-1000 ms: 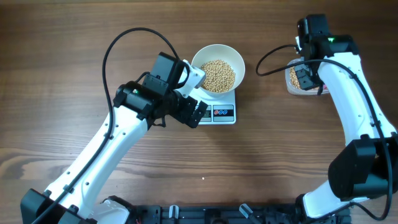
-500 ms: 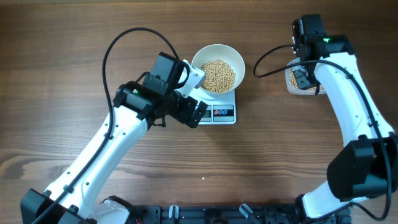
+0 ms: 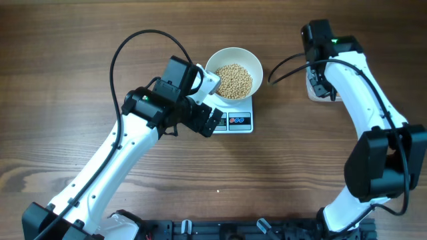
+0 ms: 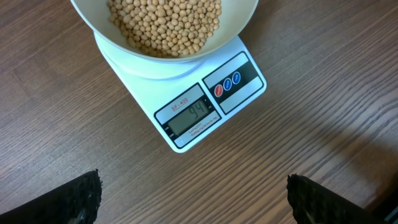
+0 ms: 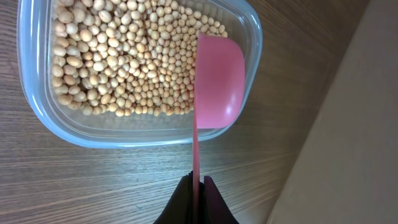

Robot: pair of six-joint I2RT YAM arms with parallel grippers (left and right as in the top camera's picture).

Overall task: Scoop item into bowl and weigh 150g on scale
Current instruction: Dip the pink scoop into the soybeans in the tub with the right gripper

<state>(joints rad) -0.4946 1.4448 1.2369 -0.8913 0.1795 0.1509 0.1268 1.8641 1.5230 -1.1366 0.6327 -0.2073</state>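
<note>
1. The small round pale tan beans [image 5: 124, 62] still to be scooped lie in a clear rounded-rectangular plastic tub [image 5: 124, 132] at the right side of the wooden bench [image 4: 323, 112]. More of them lie in the round white bowl [image 4: 239, 18], which stands on the white square digital scale [image 4: 149, 87].
2. The scale's grey display [image 4: 189, 117] seems to read 94, so I judge the load short of target and more scoops are needed.
3. The right fingers [image 5: 198, 190] are pinched shut on the thin handle of a pink plastic scoop [image 5: 217, 81]. Its long axis runs straight out from them. The cup hangs over the tub's right end and looks empty, with the beans to its left in the wrist view.
4. The right arm is the nearer one to the tub. The bowl lies well apart, towards the left arm.
5. The left fingers [image 3: 211, 122] are spread wide and hold nothing, just beside the scale's front. That arm crowds the bowl's left rim, but the right-hand approach looks free.
</note>
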